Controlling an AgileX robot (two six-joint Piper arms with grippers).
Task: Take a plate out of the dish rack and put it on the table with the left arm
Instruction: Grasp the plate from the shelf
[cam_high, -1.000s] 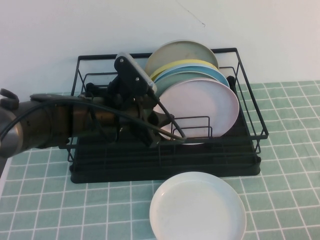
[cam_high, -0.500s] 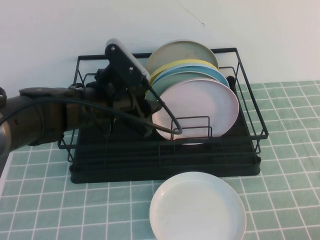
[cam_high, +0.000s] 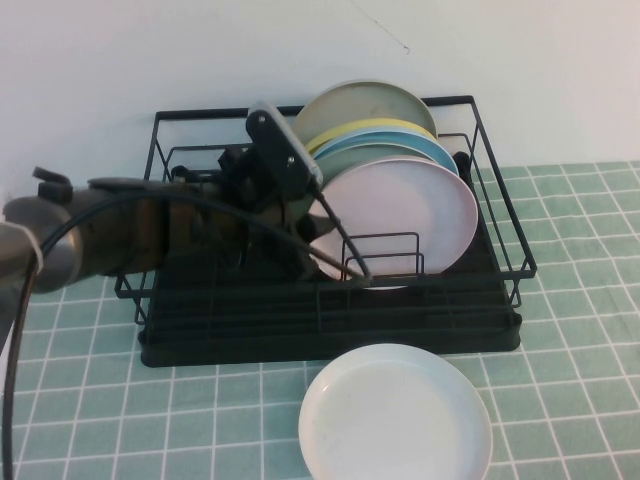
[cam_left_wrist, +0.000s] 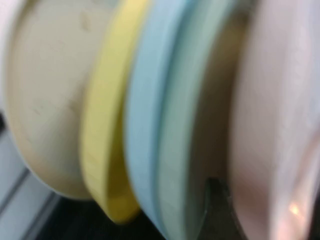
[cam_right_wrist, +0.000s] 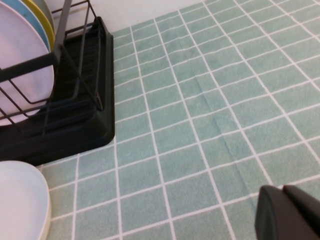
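Note:
The pale pink plate (cam_high: 410, 215) stands upright at the front of a row of plates in the black wire dish rack (cam_high: 500, 180). My left gripper (cam_high: 315, 235) reaches into the rack from the left and is at the pink plate's left rim. In the left wrist view one dark finger (cam_left_wrist: 217, 210) sits between the mint-green plate (cam_left_wrist: 180, 125) and the pink plate (cam_left_wrist: 260, 125), so the jaws look open around its rim. My right gripper (cam_right_wrist: 285, 210) is shut and empty, low over the green tiled table (cam_right_wrist: 200, 100), right of the rack.
Behind the pink plate stand mint-green, blue (cam_high: 435, 150), yellow (cam_high: 380, 128) and beige (cam_high: 360, 105) plates. A pure white plate (cam_high: 395, 415) lies flat on the table (cam_high: 580, 330) just in front of the rack. A white wall is behind the rack.
My left arm drew back to the left, then moved right again; the gripper now sits further right, at the pink plate's rim. The plates have not moved.

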